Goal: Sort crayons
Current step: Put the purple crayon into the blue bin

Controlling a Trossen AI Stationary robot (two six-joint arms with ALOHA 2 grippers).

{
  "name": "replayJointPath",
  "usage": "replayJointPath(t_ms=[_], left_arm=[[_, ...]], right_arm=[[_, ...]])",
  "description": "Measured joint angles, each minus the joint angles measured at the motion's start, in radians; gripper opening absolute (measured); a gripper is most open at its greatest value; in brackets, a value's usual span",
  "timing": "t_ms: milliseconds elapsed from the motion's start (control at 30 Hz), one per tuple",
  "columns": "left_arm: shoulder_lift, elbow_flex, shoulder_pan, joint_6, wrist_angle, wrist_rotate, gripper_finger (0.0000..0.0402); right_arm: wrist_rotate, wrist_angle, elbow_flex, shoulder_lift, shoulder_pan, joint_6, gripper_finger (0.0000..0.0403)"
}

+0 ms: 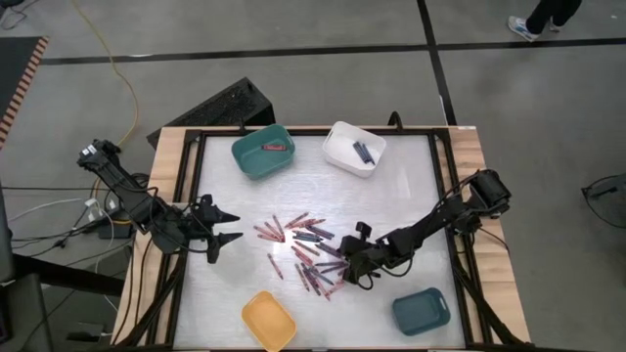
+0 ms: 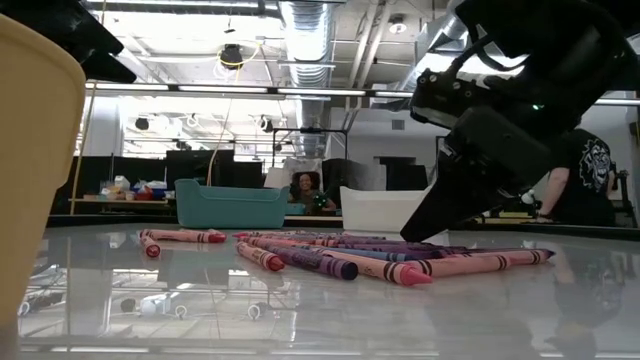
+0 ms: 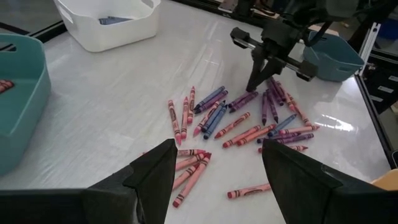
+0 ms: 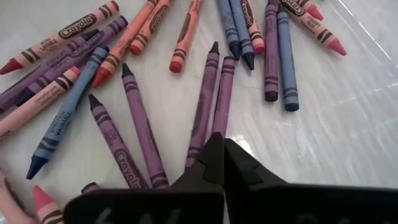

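You have bare desk (image 1: 411, 186) between the bins — but the crayons (image 1: 305, 249) crowd the middle, right under the right hand (image 1: 354, 262).

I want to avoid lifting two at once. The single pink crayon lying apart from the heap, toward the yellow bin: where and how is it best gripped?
Grip the pink crayon at its middle, coming straight down from above, with the fingers across its thin width. It lies flat and alone, both long sides free. The open left end effector looks nearest.
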Motion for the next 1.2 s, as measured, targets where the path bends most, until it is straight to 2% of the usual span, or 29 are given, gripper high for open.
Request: replayJointPath(t_ms=[367, 800, 933, 1100, 1200], left_arm=[[0.000, 0.000, 0.000, -0.001, 0.000, 0.000, 0.0228], [0.000, 0.000, 0.000, 0.000, -0.001, -0.001, 0.0228], [0.000, 0.000, 0.000, 0.000, -0.001, -0.001, 0.0228], [0.000, 0.000, 0.000, 0.000, -0.001, -0.001, 0.0228], [0.000, 0.000, 0.000, 0.000, -0.001, -0.001, 0.0228]], right_arm=[[0.009, 0.036, 0.000, -0.003, 0.000, 0.006, 0.0078], [0.020, -0.072, 0.003, 0.003, 0.000, 0.095, 0.0082], [0.022, -0.100, 0.004, 0.002, 0.000, 0.135, 0.0066], [0.027, -0.144, 0.005, 0.000, 0.000, 0.194, 0.0011], [0.027, -0.140, 0.004, -0.001, 0.000, 0.209, 0.0009]])
